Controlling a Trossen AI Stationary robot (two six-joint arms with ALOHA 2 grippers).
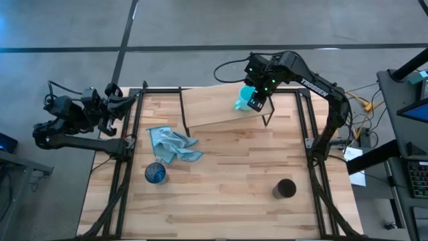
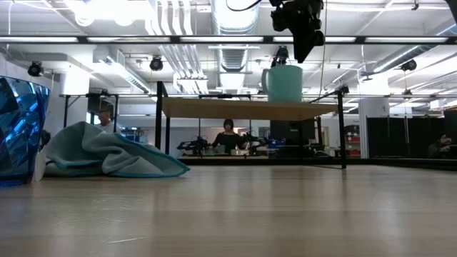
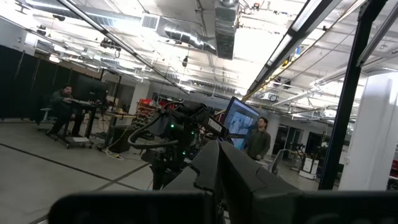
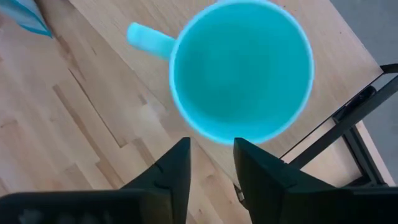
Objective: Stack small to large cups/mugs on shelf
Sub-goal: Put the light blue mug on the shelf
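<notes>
The teal mug (image 1: 245,98) stands upright on its base on the shelf (image 1: 214,107), near the shelf's right end; the low view shows it (image 2: 283,83) on the board (image 2: 243,109). My right gripper (image 2: 300,57) hangs open just above the mug's rim and points down; in the right wrist view (image 4: 211,146) the mug (image 4: 242,68) lies under its fingertips. The blue glass cup (image 1: 155,173) and the black cup (image 1: 285,189) stand on the tabletop. My left gripper (image 1: 115,106) waits at the table's far left edge.
A light blue cloth (image 1: 172,144) lies crumpled on the table between the shelf and the blue glass cup (image 2: 18,128). The shelf's thin black legs (image 1: 269,115) stand on the tabletop. Black frame rails (image 1: 120,167) run along both table sides. People sit in the room behind.
</notes>
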